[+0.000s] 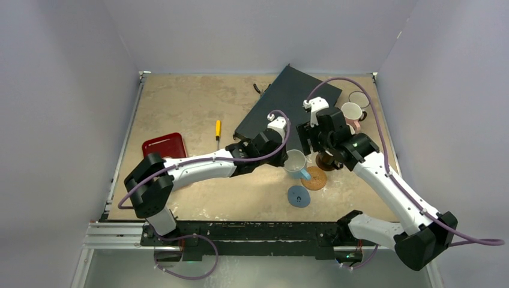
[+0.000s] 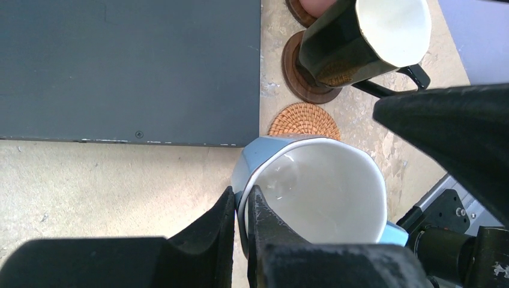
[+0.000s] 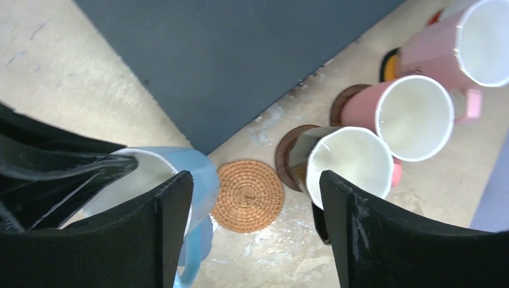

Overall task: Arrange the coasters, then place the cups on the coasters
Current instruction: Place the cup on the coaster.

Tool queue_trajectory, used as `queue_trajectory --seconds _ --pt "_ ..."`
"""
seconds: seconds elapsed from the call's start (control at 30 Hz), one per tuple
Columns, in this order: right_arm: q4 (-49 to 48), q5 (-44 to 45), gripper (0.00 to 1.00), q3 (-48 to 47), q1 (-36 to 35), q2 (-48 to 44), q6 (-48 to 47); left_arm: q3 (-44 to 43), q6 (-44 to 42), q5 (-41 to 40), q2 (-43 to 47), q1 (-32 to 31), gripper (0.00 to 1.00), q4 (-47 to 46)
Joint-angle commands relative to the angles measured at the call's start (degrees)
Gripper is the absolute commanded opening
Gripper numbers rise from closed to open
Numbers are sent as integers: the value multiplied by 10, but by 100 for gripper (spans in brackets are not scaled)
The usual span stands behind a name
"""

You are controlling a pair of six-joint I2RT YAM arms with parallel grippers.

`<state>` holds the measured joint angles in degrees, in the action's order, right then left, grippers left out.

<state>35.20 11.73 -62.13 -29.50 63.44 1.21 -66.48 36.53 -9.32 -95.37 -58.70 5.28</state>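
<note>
My left gripper (image 2: 245,201) is shut on the rim of the light blue cup (image 2: 312,192), one finger inside and one outside, holding it just left of the tan cork coaster (image 1: 314,178). My right gripper (image 3: 255,180) stands open above the cork coaster (image 3: 249,195), with nothing between its fingers. To its right the dark brown cup (image 3: 348,162) rests on a dark brown coaster (image 3: 288,153). A pink cup (image 3: 414,117) stands on another dark brown coaster (image 3: 345,102). A second pink cup (image 3: 474,42) is beside an orange coaster (image 3: 390,63). A blue-grey coaster (image 1: 299,196) lies nearer the arms.
A large dark board (image 1: 288,105) lies at the back centre, close behind the cups. A dark red tray (image 1: 165,146) and a yellow-handled screwdriver (image 1: 218,129) sit to the left. The two grippers are close together over the coasters.
</note>
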Motion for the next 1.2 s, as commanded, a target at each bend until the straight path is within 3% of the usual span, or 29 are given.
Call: queue_trajectory --seconds 0.0,0.23,0.47,1.17 --pt "-8 103 83 -37 5 -23 63 -7 -1 -10 47 -4 0 -77" --pt "-15 116 97 -89 54 -28 95 -32 -20 -1 32 -16 0 -75" --pt "-54 55 98 -112 151 -30 111 -88 -17 -24 -22 -50 0 -39" --pt "-66 63 98 -123 157 -90 111 -263 -101 -30 -166 -78 0 33"
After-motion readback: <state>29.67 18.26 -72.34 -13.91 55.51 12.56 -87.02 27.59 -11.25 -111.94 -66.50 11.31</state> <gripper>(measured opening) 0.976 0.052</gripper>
